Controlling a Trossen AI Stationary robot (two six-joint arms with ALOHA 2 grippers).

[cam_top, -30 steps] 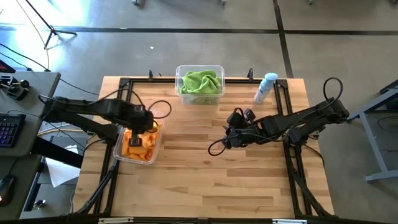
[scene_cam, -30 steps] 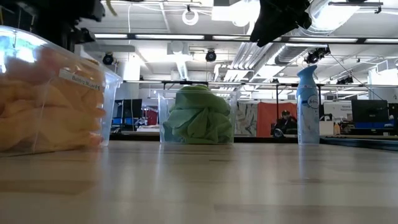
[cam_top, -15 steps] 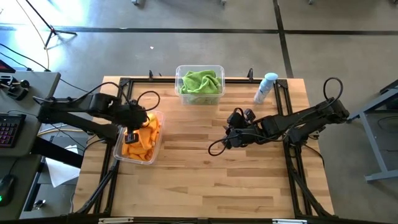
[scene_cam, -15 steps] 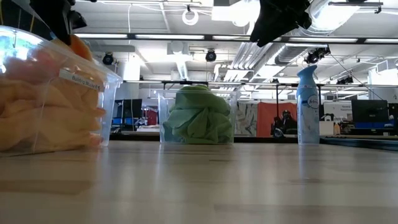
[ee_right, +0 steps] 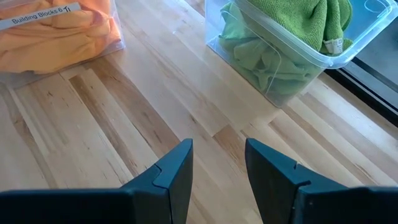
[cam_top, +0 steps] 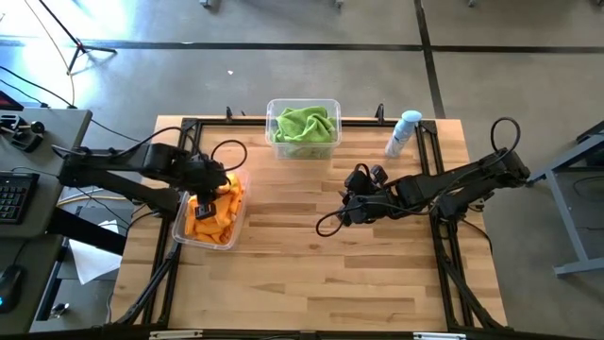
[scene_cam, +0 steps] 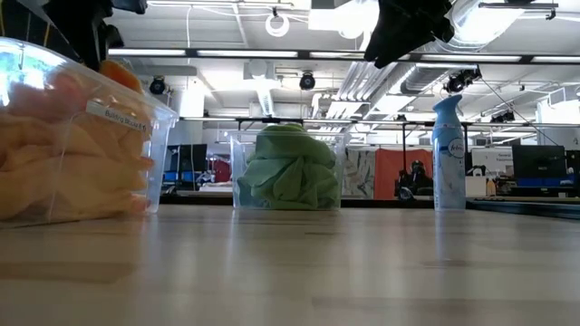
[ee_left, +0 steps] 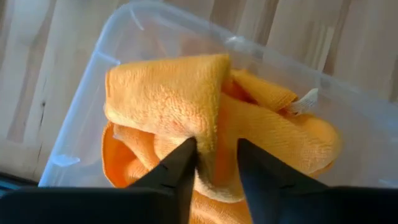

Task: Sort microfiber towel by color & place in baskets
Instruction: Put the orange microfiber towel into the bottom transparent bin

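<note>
Left wrist view gives you the clearest read: your left gripper [ee_left: 213, 163] sits over the orange basket [ee_left: 81, 99] with its fingers a narrow gap apart, a fold of orange towel [ee_left: 174, 99] pinched or just slipping between them — you cannot tell for certain whether it is let go yet. Open fully before you lift, and rise straight up so the fold does not drag out over the rim; the pile already stands proud of the basket's wall. From above, the green towels [cam_top: 304, 124] lie in the green basket [cam_top: 274, 144] at the table's far edge, well apart from the orange one, with the spray bottle [cam_top: 404, 132] beside it. Your right gripper [ee_right: 216, 163] hangs over bare wood mid-table, fingers apart and holding nothing — leave it there. No loose towel shows on the table [cam_top: 311, 274], so this release looks like the last step.
</note>
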